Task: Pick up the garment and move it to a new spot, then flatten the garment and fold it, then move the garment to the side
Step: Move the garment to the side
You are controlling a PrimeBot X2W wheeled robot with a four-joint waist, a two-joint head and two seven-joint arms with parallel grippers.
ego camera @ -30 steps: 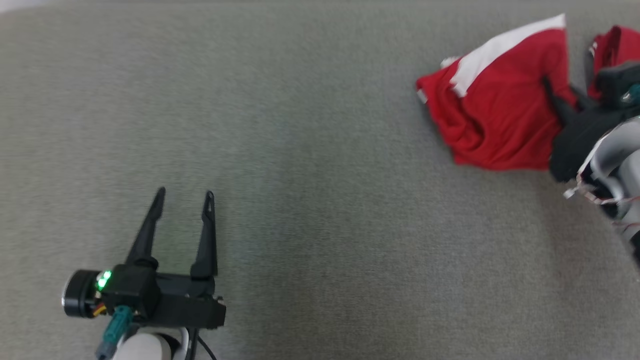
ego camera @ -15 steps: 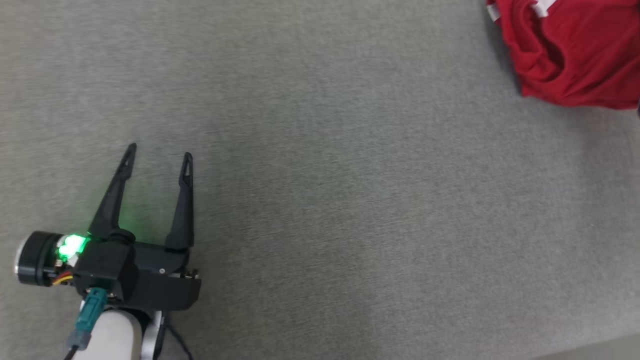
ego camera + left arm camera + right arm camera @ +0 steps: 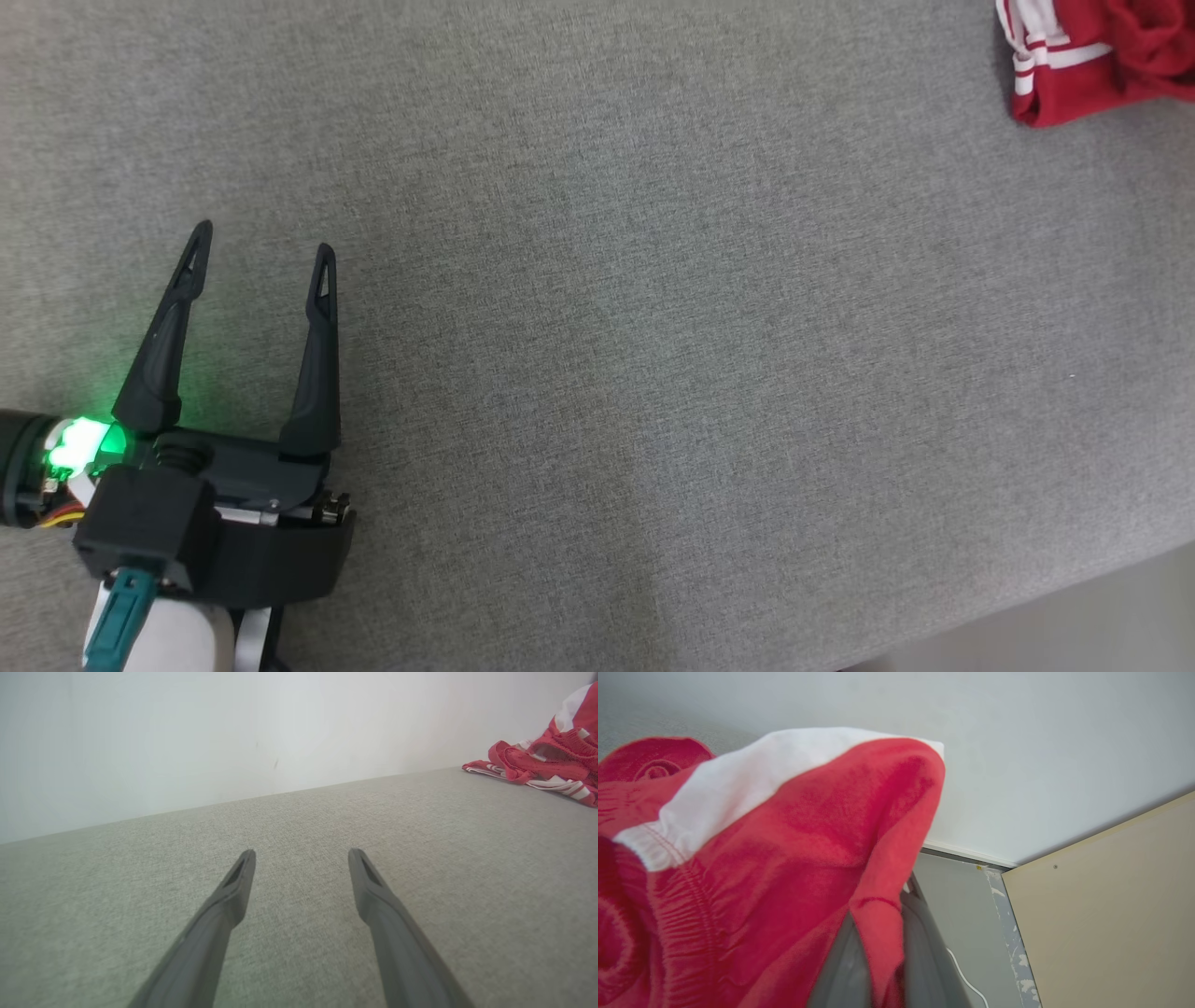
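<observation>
The garment is red with white stripes and a white panel, bunched in the head view's top right corner on the grey cloth surface. From the left wrist it shows as a crumpled heap, the garment, far to the right. My left gripper hovers open at the lower left, nothing between its fingers, well away from the cloth. In the right wrist view the garment hangs draped over my right gripper, which is shut on a red fold; its fingertips are hidden by the cloth.
The grey surface's front edge runs across the lower right of the head view. A white wall stands behind the surface. Beyond the right gripper are a beige panel, grey floor and a thin white cable.
The head camera has swung, so the garment now sits in the picture's top right corner and the right gripper has passed out of frame. The left gripper stays open.
</observation>
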